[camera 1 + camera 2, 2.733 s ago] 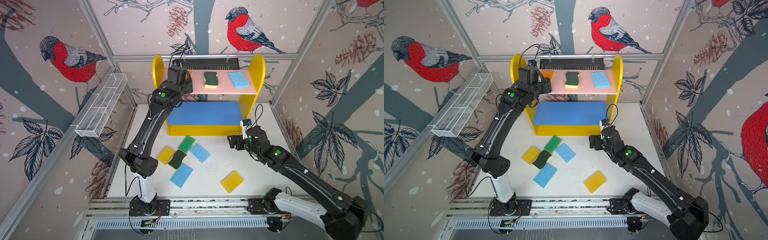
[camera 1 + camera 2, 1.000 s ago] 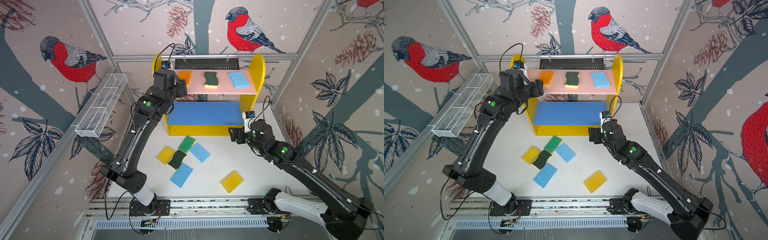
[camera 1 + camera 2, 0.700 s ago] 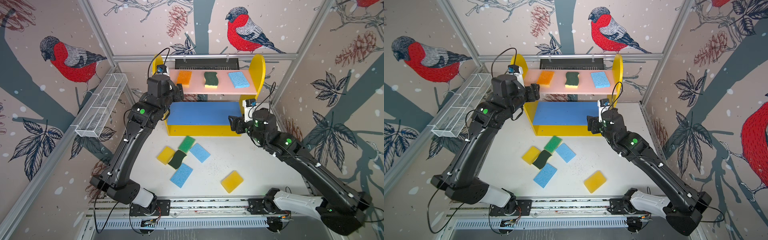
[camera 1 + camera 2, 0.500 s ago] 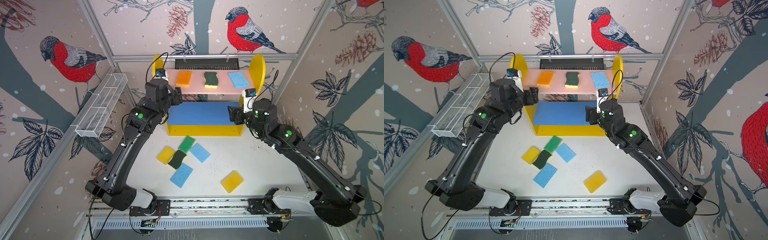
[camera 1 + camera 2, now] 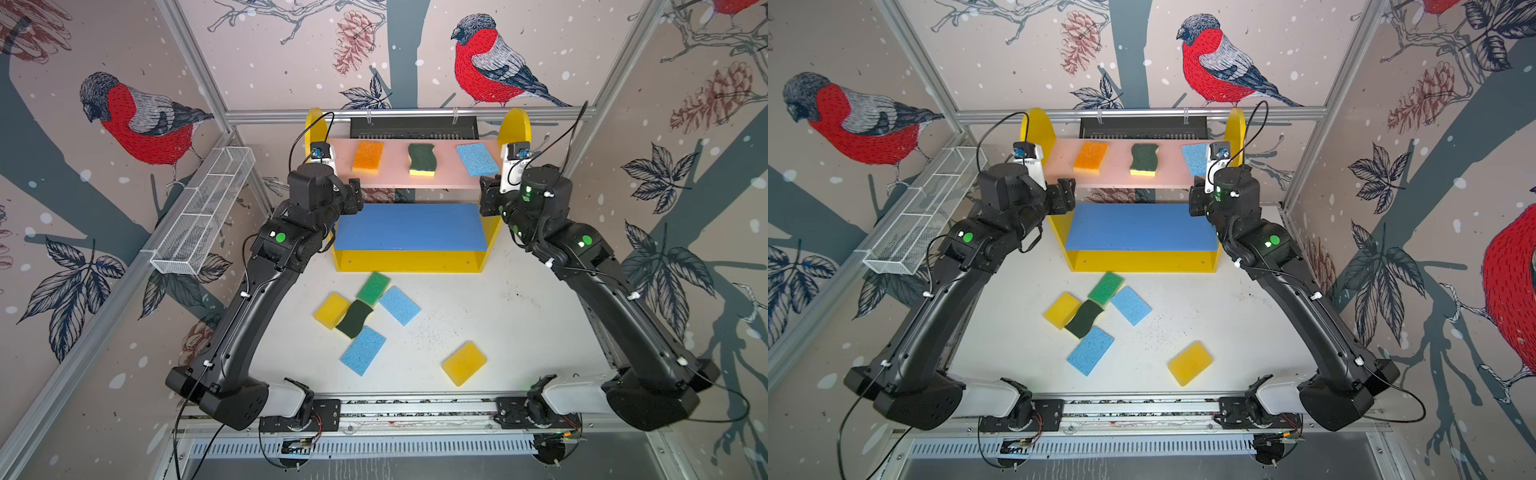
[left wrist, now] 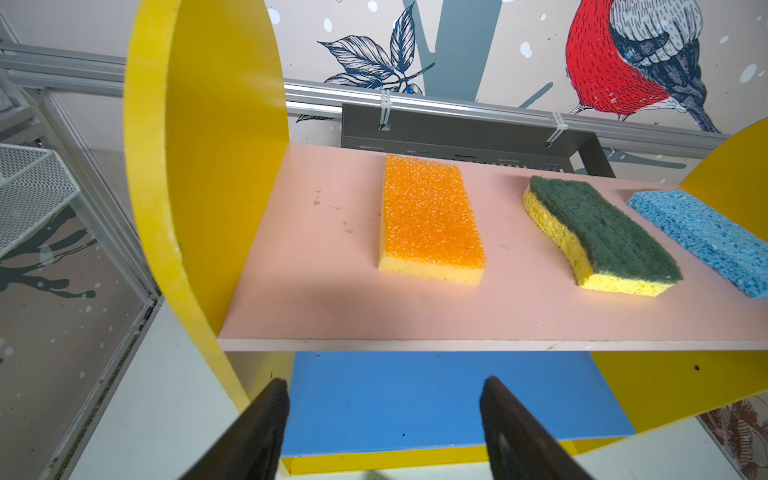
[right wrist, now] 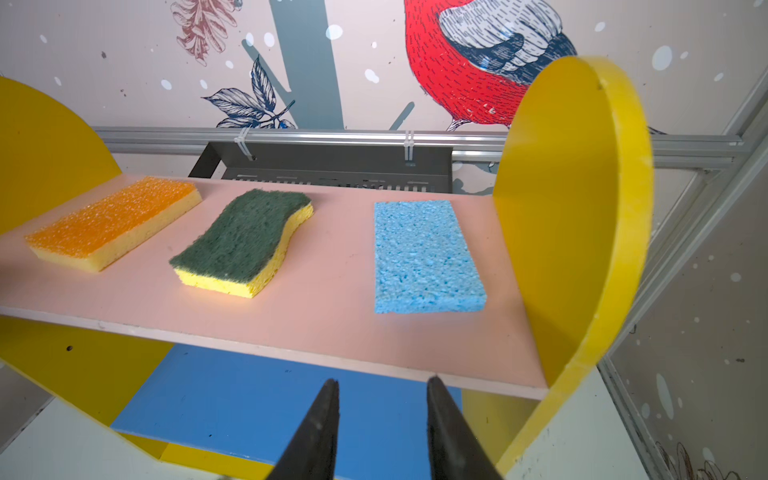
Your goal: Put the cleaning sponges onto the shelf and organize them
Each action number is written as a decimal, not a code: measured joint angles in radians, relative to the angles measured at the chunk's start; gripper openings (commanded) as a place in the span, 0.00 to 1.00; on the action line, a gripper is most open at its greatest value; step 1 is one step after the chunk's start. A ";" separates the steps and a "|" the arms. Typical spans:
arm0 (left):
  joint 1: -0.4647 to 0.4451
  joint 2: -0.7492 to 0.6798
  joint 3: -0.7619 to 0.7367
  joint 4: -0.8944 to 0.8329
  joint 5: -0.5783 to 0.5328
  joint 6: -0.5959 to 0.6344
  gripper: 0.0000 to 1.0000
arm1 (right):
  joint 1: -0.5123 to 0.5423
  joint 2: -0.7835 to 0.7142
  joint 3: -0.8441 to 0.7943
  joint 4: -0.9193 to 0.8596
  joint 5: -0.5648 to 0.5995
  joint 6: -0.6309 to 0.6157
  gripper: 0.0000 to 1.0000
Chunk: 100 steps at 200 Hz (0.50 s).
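The shelf (image 5: 390, 179) stands at the back. Its pink upper board carries an orange sponge (image 5: 368, 156), a wavy green scourer (image 5: 422, 159) and a light blue sponge (image 5: 477, 159); the blue middle board (image 5: 409, 226) is bare. On the table lie a green sponge (image 5: 373, 288), a yellow one (image 5: 331, 311), a dark scourer (image 5: 354, 318), two light blue sponges (image 5: 399, 305) (image 5: 363, 350) and another yellow one (image 5: 464, 363). My left gripper (image 6: 385, 382) hangs open and empty before the shelf's left end. My right gripper (image 7: 382, 380) hovers at the right end, jaws narrowly apart, holding nothing.
A white wire-mesh basket (image 5: 203, 216) hangs on the left wall. A dark grey vent box (image 5: 413, 126) sits behind the shelf under the back rail. The yellow side panels (image 6: 199, 166) (image 7: 573, 208) rise close beside each gripper.
The left gripper drew back from the upper board, leaving the orange sponge there. The right arm rose from the table to the shelf's right end and its jaws narrowed.
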 measured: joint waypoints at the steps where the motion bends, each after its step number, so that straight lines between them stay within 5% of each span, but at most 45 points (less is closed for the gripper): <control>1: 0.001 -0.001 -0.001 0.001 0.000 0.000 0.73 | -0.003 0.000 0.002 0.000 -0.004 0.000 0.34; 100: 0.092 -0.048 -0.103 0.103 0.126 -0.022 0.72 | -0.106 0.132 0.140 -0.083 -0.209 0.051 0.32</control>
